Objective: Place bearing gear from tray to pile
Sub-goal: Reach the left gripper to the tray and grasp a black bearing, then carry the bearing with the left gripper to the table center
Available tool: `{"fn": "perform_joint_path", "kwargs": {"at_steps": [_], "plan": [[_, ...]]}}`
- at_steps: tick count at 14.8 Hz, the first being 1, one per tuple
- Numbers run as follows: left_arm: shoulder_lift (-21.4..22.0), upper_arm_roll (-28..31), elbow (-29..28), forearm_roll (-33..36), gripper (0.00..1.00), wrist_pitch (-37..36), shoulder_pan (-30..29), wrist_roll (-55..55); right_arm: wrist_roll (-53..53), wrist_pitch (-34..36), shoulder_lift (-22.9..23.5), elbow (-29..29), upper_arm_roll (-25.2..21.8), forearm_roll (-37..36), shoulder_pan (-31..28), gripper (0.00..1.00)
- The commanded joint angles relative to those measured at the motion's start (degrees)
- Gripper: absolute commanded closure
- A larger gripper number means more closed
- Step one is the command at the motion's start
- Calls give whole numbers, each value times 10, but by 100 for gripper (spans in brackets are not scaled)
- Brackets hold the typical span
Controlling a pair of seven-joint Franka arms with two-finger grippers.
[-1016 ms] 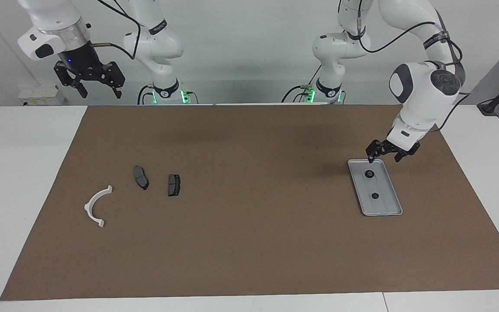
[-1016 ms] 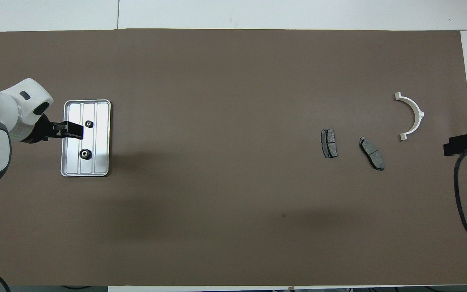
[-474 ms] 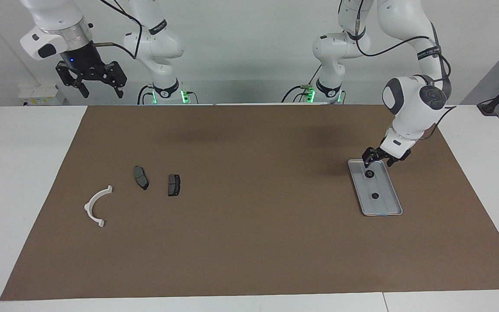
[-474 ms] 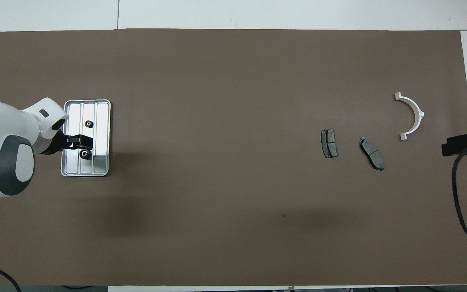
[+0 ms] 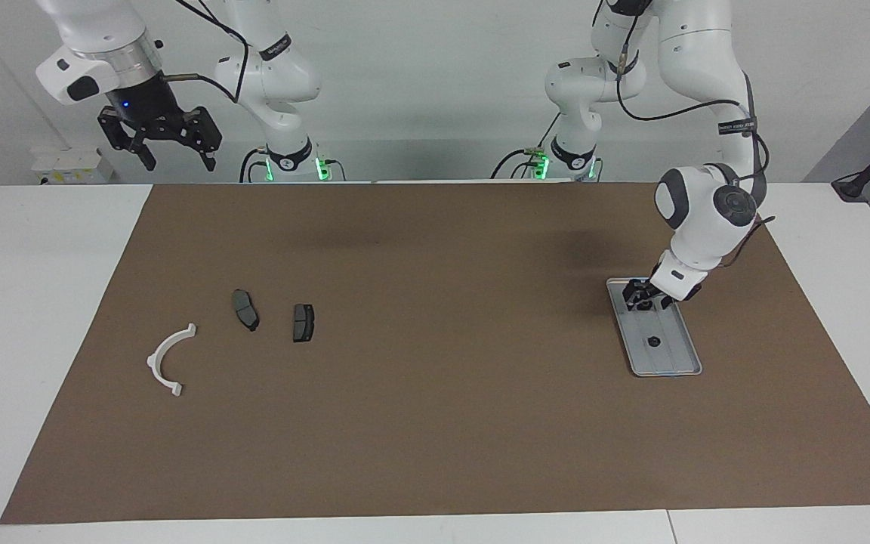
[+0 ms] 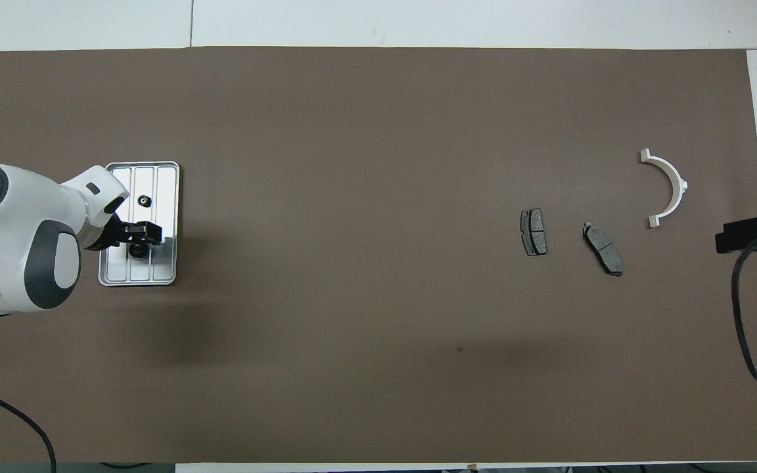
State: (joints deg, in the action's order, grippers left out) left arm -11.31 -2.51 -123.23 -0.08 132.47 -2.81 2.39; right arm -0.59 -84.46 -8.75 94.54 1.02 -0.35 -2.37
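The silver tray (image 5: 671, 357) lies toward the left arm's end of the table and holds two small dark bearing gears. My left gripper (image 5: 645, 299) is just above the tray, open, with its fingers close to the gear (image 5: 643, 305) nearer to the robots. I cannot tell if they touch it. The other gear (image 5: 653, 341) lies free, farther from the robots. In the overhead view the left gripper (image 6: 145, 238) sits by one gear (image 6: 136, 250), the other gear (image 6: 144, 200) lies on the tray (image 6: 167, 190). My right gripper (image 5: 159, 147) waits open, raised high at its own end.
The pile lies toward the right arm's end: two dark brake pads (image 5: 245, 309) (image 5: 303, 323) and a white semicircular bracket (image 5: 169, 360). They also show in the overhead view as pads (image 6: 533, 232) (image 6: 602, 248) and bracket (image 6: 666, 187). A brown mat (image 5: 435, 423) covers the table.
My left gripper has come down to just above the tray, close to the gear nearer to the robots. The right gripper has held still.
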Motion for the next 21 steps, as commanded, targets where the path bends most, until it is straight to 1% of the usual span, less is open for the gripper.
{"fn": "perform_joint_path", "kwargs": {"at_steps": [1,5,11,12,15,17,19,21], "plan": [[2,-3,-7,0,17,8,-20,11,11,-3,-14,14,1,-1,-1,0],[3,-4,-17,0,17,9,-21,10,-18,-5,-14,16,1,3,-2,0],[4,-4,-19,-1,17,9,-12,-1,-13,-4,-14,16,1,3,-2,0],[4,-4,-22,-1,18,9,-12,1,-14,-4,-14,16,1,3,-2,0],[6,-4,-23,-1,26,3,-12,2,-13,-4,-14,16,1,3,-2,0],[6,-4,-25,-1,27,3,-12,1,-13,-4,-14,16,1,3,-2,0],[7,-4,-26,-1,35,4,-12,1,-14,-4,-14,16,1,3,-1,0],[7,-4,-26,-1,48,5,-12,1,-14,-4,-14,16,2,3,-1,0]]}}
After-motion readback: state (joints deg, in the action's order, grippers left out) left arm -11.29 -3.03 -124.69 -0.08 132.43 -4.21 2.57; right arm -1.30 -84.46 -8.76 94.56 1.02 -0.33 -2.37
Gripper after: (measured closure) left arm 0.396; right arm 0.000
